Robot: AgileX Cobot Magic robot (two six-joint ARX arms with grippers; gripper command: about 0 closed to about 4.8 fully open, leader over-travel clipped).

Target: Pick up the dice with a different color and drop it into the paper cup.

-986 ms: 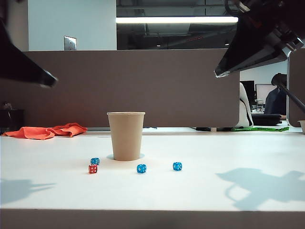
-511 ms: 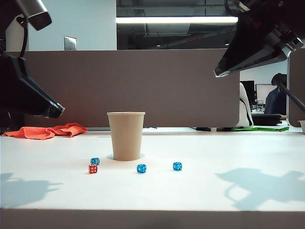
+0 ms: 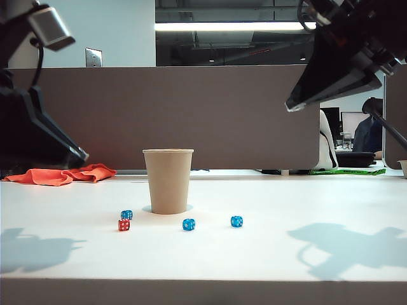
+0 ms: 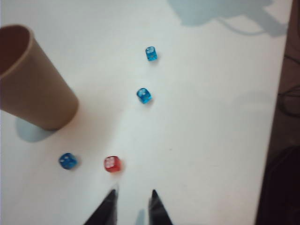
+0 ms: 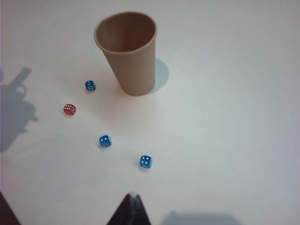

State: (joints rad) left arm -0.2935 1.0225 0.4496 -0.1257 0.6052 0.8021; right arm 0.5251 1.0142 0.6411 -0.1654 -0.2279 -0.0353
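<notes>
Red die (image 4: 112,164) sits on the table just beside the cup's (image 4: 33,79) base, w/ a blue die (image 4: 68,161) next to it. Left gripper (image 4: 132,197) hangs nearer, fingers partly apart, empty, die just ahead of the tips, slightly off-line. Right gripper (image 5: 131,199) looks pinched closed, well away

L arm (image 3: 38,136): black, wedge-shaped housing w/ pale edge at the tip. Above it a silver-grey boxy module (image 3: 48,27) w/ a black cable looping down. L gripper (image 4: 132,209): two slim black fingers tapering to sharp points, matte, no markings visible.

R arm (image 3: 343,54): bulky black body, angular wedge casing w/ thin light rim, black cables bunched at top. R gripper (image 5: 129,211): dark, near-black fingers seen as one pointed shape, tip slightly pale.
</notes>
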